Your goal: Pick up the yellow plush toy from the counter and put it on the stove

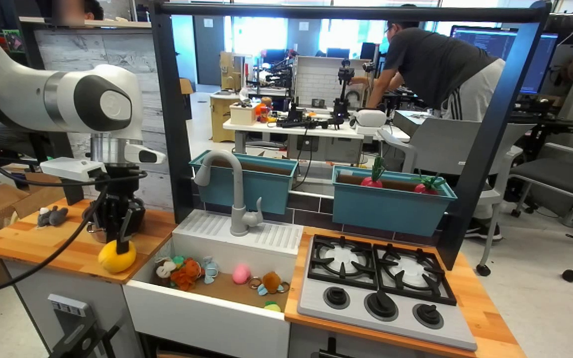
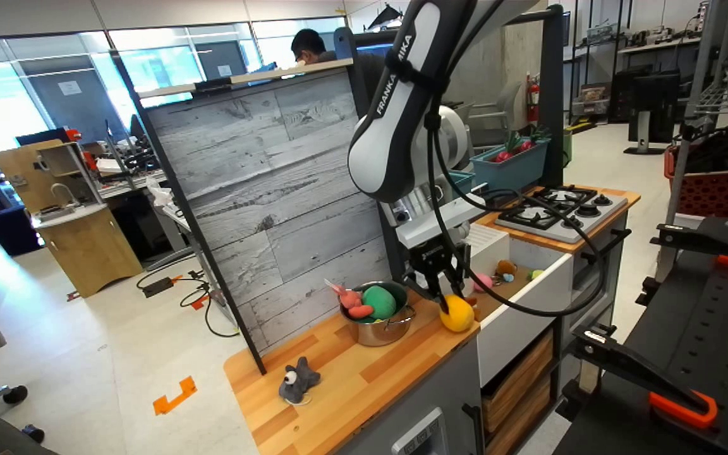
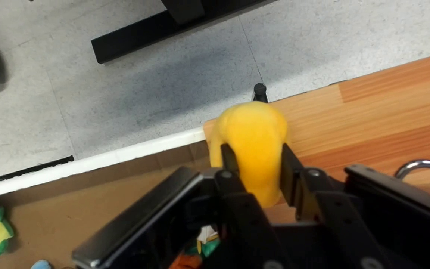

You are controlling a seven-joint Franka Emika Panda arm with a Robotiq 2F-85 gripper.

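Observation:
The yellow plush toy [image 1: 114, 259] is at the front corner of the wooden counter [image 1: 13, 243], beside the sink. It also shows in an exterior view [image 2: 457, 316] and in the wrist view [image 3: 254, 129]. My gripper [image 3: 256, 155] points down with its fingers pressed on both sides of the toy, which bulges around the left finger. The gripper also shows in both exterior views [image 1: 123, 243] [image 2: 454, 300]. Whether the toy touches the counter or hangs just above it, I cannot tell. The stove [image 1: 356, 309] is on the far side of the sink, also in an exterior view [image 2: 541, 231].
The white sink [image 1: 207, 313] between counter and stove holds several soft toys. A grey faucet [image 1: 238, 199] rises behind it. A metal pot [image 2: 380, 333] with toys and a grey toy [image 2: 299, 382] stand on the counter. Black frame posts [image 1: 172, 124] and teal planters [image 1: 391, 209] line the back.

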